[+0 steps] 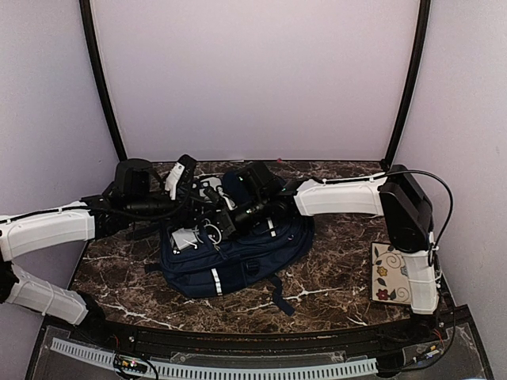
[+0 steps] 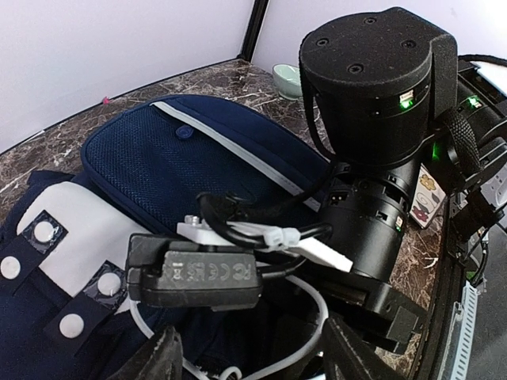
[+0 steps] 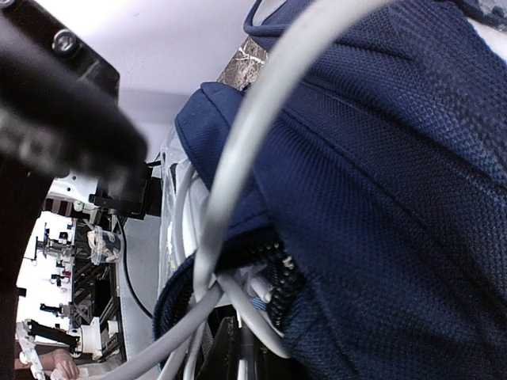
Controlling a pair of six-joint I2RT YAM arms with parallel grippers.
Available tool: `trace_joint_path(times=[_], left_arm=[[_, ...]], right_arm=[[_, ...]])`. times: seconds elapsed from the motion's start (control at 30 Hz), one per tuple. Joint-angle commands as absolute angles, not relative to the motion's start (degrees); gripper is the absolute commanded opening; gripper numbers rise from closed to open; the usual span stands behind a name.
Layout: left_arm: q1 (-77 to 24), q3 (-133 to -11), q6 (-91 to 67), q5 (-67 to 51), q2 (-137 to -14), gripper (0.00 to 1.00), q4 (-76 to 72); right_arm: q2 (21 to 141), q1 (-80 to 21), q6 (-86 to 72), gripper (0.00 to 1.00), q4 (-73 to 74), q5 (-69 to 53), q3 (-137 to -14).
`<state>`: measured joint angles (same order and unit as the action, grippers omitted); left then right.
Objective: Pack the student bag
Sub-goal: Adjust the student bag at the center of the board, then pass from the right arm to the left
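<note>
The student bag [image 1: 238, 257] lies in the middle of the marble table, navy with a white stripe. The left wrist view shows its mesh front pocket [image 2: 182, 158] and its pale grey patch [image 2: 71, 229] with white studs. My left gripper [image 2: 257, 360] hangs open over the bag's dark mouth, a white cable [image 2: 317, 317] looping between its fingers. My right gripper [image 3: 238, 352] is shut on the bag's rim beside the zipper [image 3: 281, 285]. More white cable [image 3: 238, 158] spills out there. Both grippers, left [image 1: 202, 210] and right [image 1: 230, 222], meet over the bag's open left part.
A flat cream card with a floral pattern [image 1: 388, 273] lies at the right edge of the table under the right arm. A pale green bowl [image 2: 287, 77] stands at the back. The right arm's wrist [image 2: 372, 134] and its black camera box [image 2: 194, 273] crowd close before my left gripper.
</note>
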<state>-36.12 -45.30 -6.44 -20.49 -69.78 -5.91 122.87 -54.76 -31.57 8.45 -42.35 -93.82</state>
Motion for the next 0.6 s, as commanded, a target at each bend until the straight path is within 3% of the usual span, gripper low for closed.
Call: trace_joint_path(times=[0.0, 0.27, 0.3, 0.4, 0.43, 0.57], left_arm=[[-35.6, -43.52, -6.68, -22.65, -68.57, 0.6, -6.61], [-35.6, -42.51, -7.82, -26.89, -71.43, 0.58, -7.42], [-35.6, -42.35, -7.82, -26.74, -71.28, 0.51, -7.64], [-35.6, -40.98, -8.46, -24.38, -69.58, 0.09, -10.57], [-35.6, -40.22, -8.85, -23.64, -68.69, 0.01, -11.92], [-35.6, -37.72, -8.31, -23.24, -65.54, 0.0, -14.04]], right_arm=[[125.94, -55.81, -31.29, 0.0, 14.23, -40.09, -90.79], [125.38, -55.81, -31.2, 0.0, 14.41, -39.87, -90.63], [125.27, -55.81, -31.2, 0.0, 14.41, -39.82, -90.55], [125.04, -55.81, -31.16, 0.0, 14.39, -39.86, -90.44], [124.88, -55.81, -31.12, 0.0, 14.55, -39.77, -90.44], [122.28, -55.81, -30.49, 0.14, 14.77, -38.67, -89.51]])
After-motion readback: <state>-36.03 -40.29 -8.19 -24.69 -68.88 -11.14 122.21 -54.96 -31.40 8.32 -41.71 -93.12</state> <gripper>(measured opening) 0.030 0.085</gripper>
